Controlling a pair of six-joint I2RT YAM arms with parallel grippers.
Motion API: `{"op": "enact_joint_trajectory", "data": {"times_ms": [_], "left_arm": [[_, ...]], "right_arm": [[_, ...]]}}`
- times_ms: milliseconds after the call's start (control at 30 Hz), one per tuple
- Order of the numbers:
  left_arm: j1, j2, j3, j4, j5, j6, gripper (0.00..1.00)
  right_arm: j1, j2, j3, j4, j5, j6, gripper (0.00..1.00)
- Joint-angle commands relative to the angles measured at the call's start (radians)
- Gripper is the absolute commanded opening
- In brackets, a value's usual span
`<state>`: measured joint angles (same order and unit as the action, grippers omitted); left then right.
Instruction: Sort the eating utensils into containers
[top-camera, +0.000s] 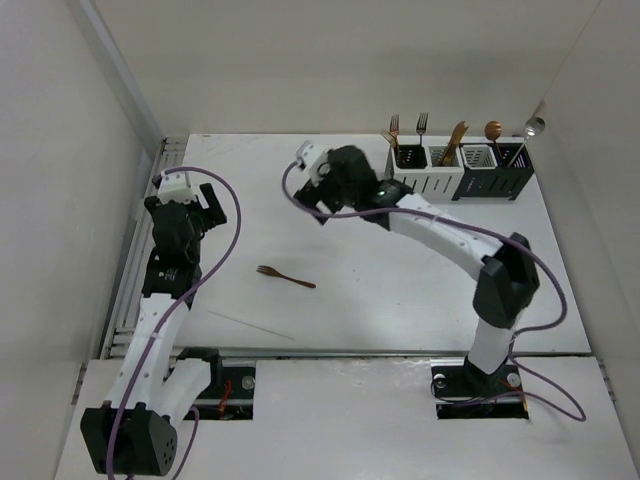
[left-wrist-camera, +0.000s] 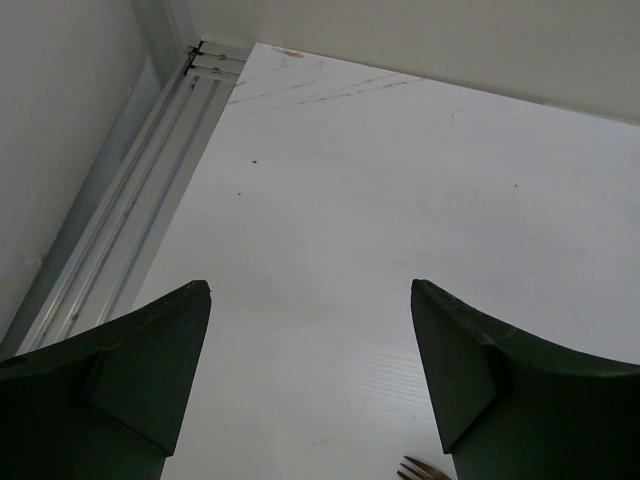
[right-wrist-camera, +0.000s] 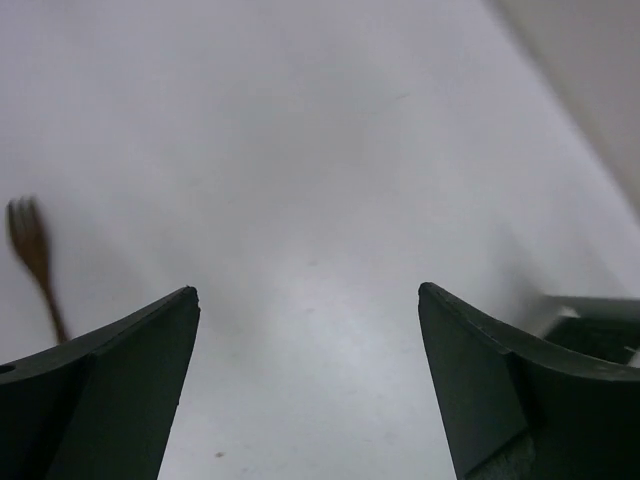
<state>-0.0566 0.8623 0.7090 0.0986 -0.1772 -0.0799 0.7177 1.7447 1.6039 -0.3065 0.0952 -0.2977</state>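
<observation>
One copper fork (top-camera: 285, 277) lies flat on the white table, left of centre; its tines show in the left wrist view (left-wrist-camera: 425, 468) and it is blurred at the left of the right wrist view (right-wrist-camera: 30, 240). The containers (top-camera: 460, 172) stand in a row at the back right, holding upright forks (top-camera: 408, 128), a copper utensil (top-camera: 457, 140) and spoons (top-camera: 512, 128). My right gripper (top-camera: 322, 190) (right-wrist-camera: 308, 295) hangs open and empty left of the containers. My left gripper (top-camera: 205, 205) (left-wrist-camera: 310, 300) is open and empty above the table's left side, left of the fork.
An aluminium rail (left-wrist-camera: 130, 215) runs along the table's left edge beside the side wall. A thin pale line (top-camera: 250, 325) lies near the front edge; what it is I cannot tell. The back wall rises just behind the containers.
</observation>
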Motion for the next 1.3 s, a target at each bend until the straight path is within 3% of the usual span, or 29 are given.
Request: {"op": "enact_joint_trajectory", "data": {"times_ms": [0,233,400,633,767,800,833,1000,1133,1267], "left_arm": [[0.006,-0.045,0.033,0.015,-0.007,-0.008,0.79],[0.006,-0.089,0.012,-0.016,-0.027,-0.017,0.79],[0.006,-0.1,-0.008,-0.025,-0.027,-0.017,0.79],[0.006,-0.109,-0.017,-0.025,-0.027,-0.026,0.79],[0.006,-0.109,-0.017,-0.016,-0.027,-0.026,0.79],[0.006,-0.109,-0.017,-0.016,-0.027,-0.026,0.79],[0.006,-0.109,-0.017,-0.016,-0.018,-0.026,0.79],[0.006,-0.109,-0.017,-0.016,-0.018,-0.026,0.79],[0.006,-0.109,-0.017,-0.016,-0.018,-0.026,0.79],[0.006,-0.109,-0.017,-0.007,-0.018,-0.026,0.79]], "right_arm": [[0.069,0.14,0.034,-0.154,-0.198,-0.057,0.94],[0.212,0.331,0.079,-0.229,-0.259,-0.078,0.9],[0.258,0.383,0.068,-0.238,-0.221,-0.052,0.86],[0.305,0.427,0.027,-0.31,-0.138,-0.009,0.68],[0.305,0.44,0.011,-0.31,-0.098,0.031,0.36],[0.305,0.461,0.011,-0.325,-0.088,0.031,0.08],[0.305,0.472,0.011,-0.335,-0.072,0.031,0.0],[0.305,0.467,0.021,-0.345,0.009,0.022,0.0],[0.287,0.346,0.011,-0.258,0.031,0.034,0.0],[0.215,0.218,0.022,-0.168,-0.044,0.091,0.0]]}}
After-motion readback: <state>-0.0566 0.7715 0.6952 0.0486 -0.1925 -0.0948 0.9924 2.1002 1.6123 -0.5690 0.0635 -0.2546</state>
